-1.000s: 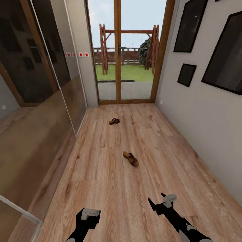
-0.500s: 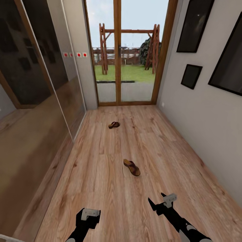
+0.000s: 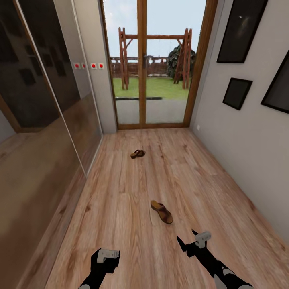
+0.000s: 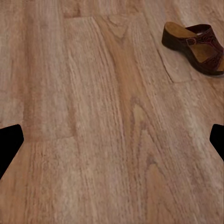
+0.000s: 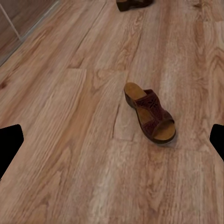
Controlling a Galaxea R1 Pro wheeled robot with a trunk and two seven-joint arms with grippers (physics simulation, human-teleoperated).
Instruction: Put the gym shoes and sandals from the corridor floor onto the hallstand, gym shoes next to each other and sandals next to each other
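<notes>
Two brown sandals lie apart on the corridor floor [image 3: 120,208]. The nearer sandal [image 3: 161,211] is just ahead of my right gripper [image 3: 187,237]; it also shows in the right wrist view [image 5: 150,113] and the left wrist view [image 4: 196,46]. The farther sandal [image 3: 137,153] lies towards the glass door, and the right wrist view catches its edge [image 5: 133,3]. My left gripper [image 3: 106,260] hangs over bare planks. Both grippers are open and hold nothing, with their fingertips [image 4: 9,140] [image 5: 9,140] spread wide. The gym shoes and the hallstand are out of view.
A wood-framed glass door [image 3: 141,64] closes the far end of the corridor. Dark mirrored sliding panels [image 3: 44,120] run along the left side. The grey wall [image 3: 241,152] on the right carries several black-framed pictures.
The whole view has advanced down the corridor, so both sandals now sit lower and closer in the picture. Both arms keep the same pose.
</notes>
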